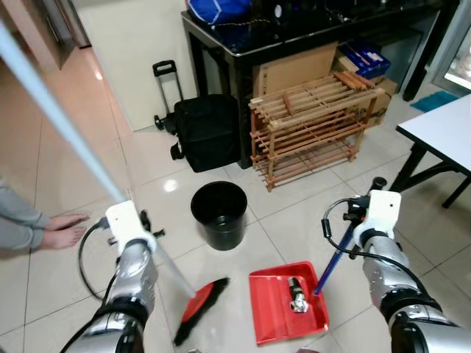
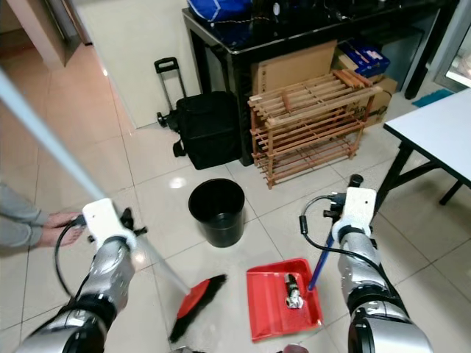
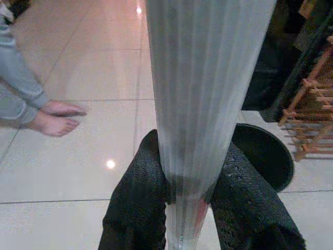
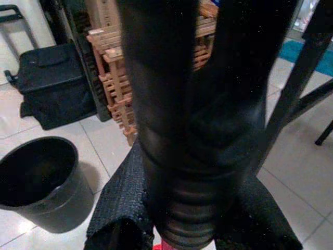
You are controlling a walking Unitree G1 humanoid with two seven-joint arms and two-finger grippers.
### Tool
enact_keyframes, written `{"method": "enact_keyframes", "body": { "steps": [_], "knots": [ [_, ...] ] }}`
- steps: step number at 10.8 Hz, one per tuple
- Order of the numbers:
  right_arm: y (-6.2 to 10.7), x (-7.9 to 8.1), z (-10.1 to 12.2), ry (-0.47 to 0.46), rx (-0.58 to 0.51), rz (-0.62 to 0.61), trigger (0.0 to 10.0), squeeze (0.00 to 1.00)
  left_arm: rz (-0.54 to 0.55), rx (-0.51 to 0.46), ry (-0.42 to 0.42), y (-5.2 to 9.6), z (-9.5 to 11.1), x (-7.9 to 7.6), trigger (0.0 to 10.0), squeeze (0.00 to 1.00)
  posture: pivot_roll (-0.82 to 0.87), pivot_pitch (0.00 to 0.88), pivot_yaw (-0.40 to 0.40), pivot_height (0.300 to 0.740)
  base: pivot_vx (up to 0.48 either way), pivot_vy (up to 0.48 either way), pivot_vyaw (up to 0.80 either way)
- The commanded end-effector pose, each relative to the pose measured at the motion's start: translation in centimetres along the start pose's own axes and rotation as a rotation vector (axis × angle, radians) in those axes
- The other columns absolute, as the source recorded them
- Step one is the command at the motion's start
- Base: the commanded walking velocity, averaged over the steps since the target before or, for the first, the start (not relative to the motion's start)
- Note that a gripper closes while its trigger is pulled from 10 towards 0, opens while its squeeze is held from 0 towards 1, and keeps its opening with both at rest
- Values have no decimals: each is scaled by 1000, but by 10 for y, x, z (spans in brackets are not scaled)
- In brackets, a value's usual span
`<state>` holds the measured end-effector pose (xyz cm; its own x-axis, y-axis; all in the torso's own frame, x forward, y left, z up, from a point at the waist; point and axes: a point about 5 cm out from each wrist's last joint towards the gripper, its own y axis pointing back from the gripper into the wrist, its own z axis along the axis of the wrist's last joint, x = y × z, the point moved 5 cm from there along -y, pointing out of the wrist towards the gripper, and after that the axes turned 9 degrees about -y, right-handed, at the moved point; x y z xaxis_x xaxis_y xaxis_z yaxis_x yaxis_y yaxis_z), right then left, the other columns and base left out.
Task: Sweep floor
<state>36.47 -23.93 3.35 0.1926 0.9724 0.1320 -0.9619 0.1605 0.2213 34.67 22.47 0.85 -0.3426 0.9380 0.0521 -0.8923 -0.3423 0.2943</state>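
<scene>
A red broom head with black bristles [image 1: 200,309] rests on the tiled floor, just left of a red dustpan [image 1: 276,312]. Its long pale handle [image 1: 51,110] runs up to the far left, and my left gripper [image 3: 184,200] is shut on it. The dustpan holds a small dark and silver object [image 1: 296,296]. My right gripper [image 4: 182,229] is shut on the dustpan's upright blue and black handle [image 1: 333,261].
A black bin [image 1: 218,213] stands just beyond the dustpan. Behind it are a black trolley bag [image 1: 207,132], a wooden rack [image 1: 316,121] and a dark table [image 1: 309,29]. A white table [image 1: 441,132] is at the right. A person's bare feet [image 1: 62,228] are at the left.
</scene>
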Motion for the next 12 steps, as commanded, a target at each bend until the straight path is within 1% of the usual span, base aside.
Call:
{"method": "enact_keyframes", "body": {
  "steps": [1, 2, 3, 5, 6, 7, 8, 9, 12],
  "knots": [
    [-3, 13, 14, -15, -60, 44, 10000, 0, 7, -95, -21, -2, 21, 4, 10000, 0, -171, 14, 134, 740, 0, 0, 0],
    [-2, 21, 11, -17, -61, 67, 10000, 0, 5, -112, -23, 0, 22, 8, 10000, 0, -161, 15, 141, 740, 0, 0, 0],
    [-1, 27, 9, -25, -61, 80, 10000, 0, 17, -113, -33, 3, 19, 16, 10000, 0, -154, 13, 144, 740, 0, 0, 0],
    [-1, 30, 8, -31, -58, 87, 10000, 0, 28, -108, -39, 4, 17, 22, 10000, 0, -152, 11, 138, 740, 0, 0, 0],
    [-1, 30, 9, -22, -57, 93, 10000, 0, 26, -104, -38, 4, 17, 20, 10000, 0, -156, 12, 134, 740, 0, 0, 0],
    [-1, 31, 9, -18, -59, 95, 10000, 0, 17, -99, -35, 5, 16, 16, 10000, 0, -160, 13, 132, 740, 0, 0, 488],
    [-1, 30, 10, -16, -62, 95, 10000, 0, 5, -97, -31, 6, 15, 9, 10000, 0, -164, 15, 130, 740, 0, 0, 800],
    [-1, 30, 10, -14, -63, 94, 10000, 0, -1, -96, -32, 7, 15, 7, 10000, 0, -166, 16, 130, 740, 0, 0, 800],
    [0, 30, 7, -12, -56, 93, 10000, 0, -10, -89, -43, 9, 12, 6, 10000, 0, -162, 21, 130, 740, 0, 0, 800]
  ]
}}
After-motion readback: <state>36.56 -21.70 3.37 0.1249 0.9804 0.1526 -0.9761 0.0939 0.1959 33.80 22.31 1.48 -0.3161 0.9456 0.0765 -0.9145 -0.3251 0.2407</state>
